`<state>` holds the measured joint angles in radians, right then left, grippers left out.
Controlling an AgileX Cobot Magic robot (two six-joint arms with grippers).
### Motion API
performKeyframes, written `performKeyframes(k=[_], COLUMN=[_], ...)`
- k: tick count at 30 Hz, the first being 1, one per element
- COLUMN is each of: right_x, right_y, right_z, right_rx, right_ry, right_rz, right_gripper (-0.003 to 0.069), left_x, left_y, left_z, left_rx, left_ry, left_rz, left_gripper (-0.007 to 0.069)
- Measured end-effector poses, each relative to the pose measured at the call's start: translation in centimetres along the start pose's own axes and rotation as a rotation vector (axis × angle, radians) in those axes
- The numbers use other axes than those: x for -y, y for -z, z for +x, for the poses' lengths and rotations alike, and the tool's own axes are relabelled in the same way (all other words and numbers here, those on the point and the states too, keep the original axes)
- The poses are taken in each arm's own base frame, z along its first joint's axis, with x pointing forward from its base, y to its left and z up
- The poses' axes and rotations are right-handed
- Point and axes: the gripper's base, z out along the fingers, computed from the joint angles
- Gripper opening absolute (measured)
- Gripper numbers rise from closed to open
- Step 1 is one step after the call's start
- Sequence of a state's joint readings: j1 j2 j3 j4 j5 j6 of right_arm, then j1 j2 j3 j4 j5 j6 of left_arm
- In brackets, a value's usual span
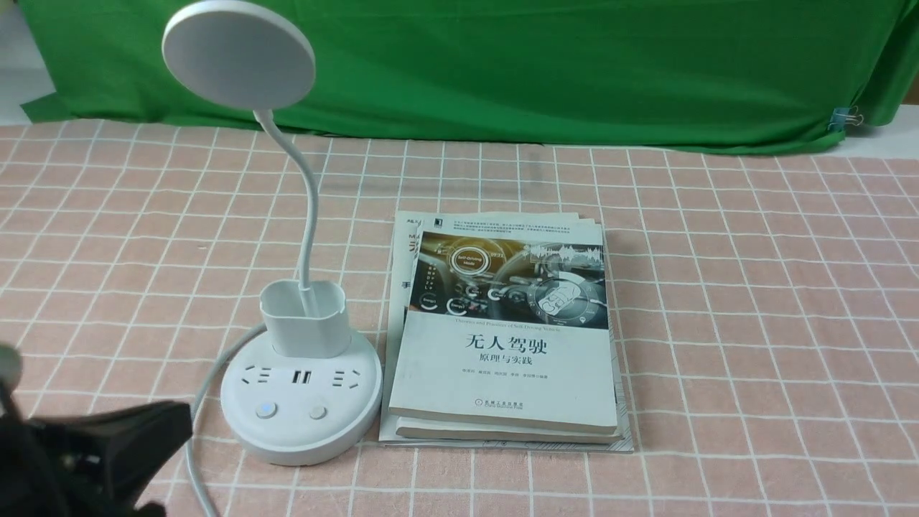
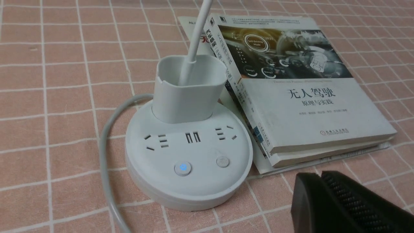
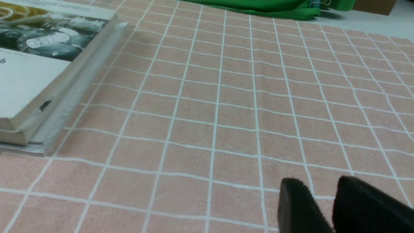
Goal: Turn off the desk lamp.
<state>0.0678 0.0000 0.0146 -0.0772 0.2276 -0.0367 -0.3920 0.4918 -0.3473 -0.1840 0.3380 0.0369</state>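
Note:
The white desk lamp stands left of centre: round disc head (image 1: 238,54), thin bent neck (image 1: 310,208), cup holder (image 1: 305,319) and round base (image 1: 301,424) with sockets. The base has two buttons: the left one (image 1: 266,410) glows blue, the right one (image 1: 318,412) is unlit. Both show in the left wrist view, lit (image 2: 183,168) and unlit (image 2: 222,161). My left gripper (image 1: 172,431) is shut and empty, raised well above the table at the near left, just short of the base (image 2: 318,176). My right gripper (image 3: 318,184) is slightly open and empty over bare cloth.
A stack of books (image 1: 502,337) lies right beside the lamp base, also seen in the right wrist view (image 3: 38,64). The lamp's white cable (image 1: 204,402) curls round the base's left side. A pink checked cloth (image 1: 754,323) covers the table; a green drape (image 1: 538,64) hangs behind.

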Motion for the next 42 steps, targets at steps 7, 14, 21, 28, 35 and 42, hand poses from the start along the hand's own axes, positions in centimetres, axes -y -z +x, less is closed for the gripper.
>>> performKeyframes(k=[7, 14, 21, 28, 35, 42], right_x=[0.0, 0.0, 0.0, 0.0, 0.0, 0.0], right_y=[0.0, 0.0, 0.0, 0.0, 0.0, 0.0], right_z=[0.0, 0.0, 0.0, 0.0, 0.0, 0.0], right_rx=[0.0, 0.0, 0.0, 0.0, 0.0, 0.0], right_ry=[0.0, 0.0, 0.0, 0.0, 0.0, 0.0], right_rz=[0.0, 0.0, 0.0, 0.0, 0.0, 0.0], right_gripper=[0.024, 0.024, 0.024, 0.024, 0.024, 0.024], left_x=[-0.2, -0.2, -0.3, -0.6, -2.1, -3.5], left_y=[0.5, 0.5, 0.5, 0.6, 1.7, 2.1], left_z=[1.7, 1.8, 1.8, 1.8, 3.8, 8.1], left_rx=[0.012, 0.009, 0.01, 0.031, 0.17, 0.243], left_ry=[-0.001, -0.013, -0.044, -0.084, -0.054, -0.006], left_rz=[0.001, -0.002, -0.013, -0.042, -0.196, -0.375], left_gripper=[0.0005, 0.0005, 0.0005, 0.0005, 0.0005, 0.0005])
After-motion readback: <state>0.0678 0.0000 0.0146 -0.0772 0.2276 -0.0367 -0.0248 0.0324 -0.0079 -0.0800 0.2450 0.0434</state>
